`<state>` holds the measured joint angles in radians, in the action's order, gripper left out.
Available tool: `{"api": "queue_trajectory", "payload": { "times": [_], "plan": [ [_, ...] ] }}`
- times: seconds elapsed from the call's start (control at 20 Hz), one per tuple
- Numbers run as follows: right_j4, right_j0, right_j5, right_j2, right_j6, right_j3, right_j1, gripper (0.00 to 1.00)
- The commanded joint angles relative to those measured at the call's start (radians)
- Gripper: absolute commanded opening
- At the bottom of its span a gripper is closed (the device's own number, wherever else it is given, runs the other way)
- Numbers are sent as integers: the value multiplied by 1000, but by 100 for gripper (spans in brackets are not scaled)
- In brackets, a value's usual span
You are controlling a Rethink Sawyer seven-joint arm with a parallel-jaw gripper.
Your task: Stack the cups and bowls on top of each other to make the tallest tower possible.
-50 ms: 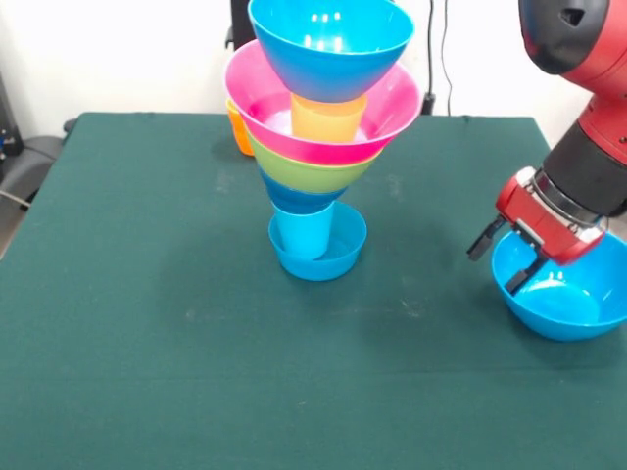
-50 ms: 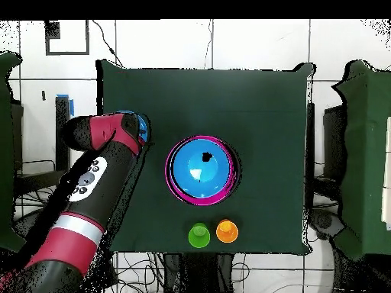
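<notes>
The tower point(image 1: 318, 147) stands mid-table: a small blue bowl point(image 1: 338, 257) at the base holds a light blue cup point(image 1: 302, 233). Above them come a blue bowl, a lime green bowl point(image 1: 309, 173), the pink bowl point(image 1: 392, 108) with a yellow cup point(image 1: 328, 119) in it, and a large blue bowl point(image 1: 330, 44) on top. From overhead the tower point(image 2: 202, 169) shows as blue ringed in pink. My gripper point(image 1: 503, 258) is open at the right, its fingers astride the near-left rim of a separate blue bowl point(image 1: 563, 304), one finger inside and one outside.
An orange cup point(image 1: 238, 127) stands behind the tower; overhead, the orange cup point(image 2: 227, 230) sits beside a green cup point(image 2: 199, 234) at the table's edge. The loose blue bowl point(image 2: 142, 122) lies at the dark green table's point(image 1: 147, 323) side edge, mostly under my arm point(image 2: 99, 168).
</notes>
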<state>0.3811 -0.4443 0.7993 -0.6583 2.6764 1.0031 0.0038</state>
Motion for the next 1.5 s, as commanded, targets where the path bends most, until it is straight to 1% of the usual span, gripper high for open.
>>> {"api": "queue_trajectory", "payload": {
  "times": [0.05, 0.35, 0.6, 0.65, 0.85, 1.15, 1.5],
  "plan": [
    [-18, 9, -40, 128, 83, -17, 58, 100],
    [-35, 28, -49, 147, 15, 19, 16, 100],
    [-39, 33, -31, 151, 0, 24, 3, 100],
    [-39, 35, -30, 156, -6, 25, -1, 0],
    [-35, 43, -25, 170, -22, 25, -7, 0],
    [-38, 43, -35, 169, -12, 29, -13, 0],
    [-45, 32, -18, 155, -4, 28, -24, 0]
  ]
}}
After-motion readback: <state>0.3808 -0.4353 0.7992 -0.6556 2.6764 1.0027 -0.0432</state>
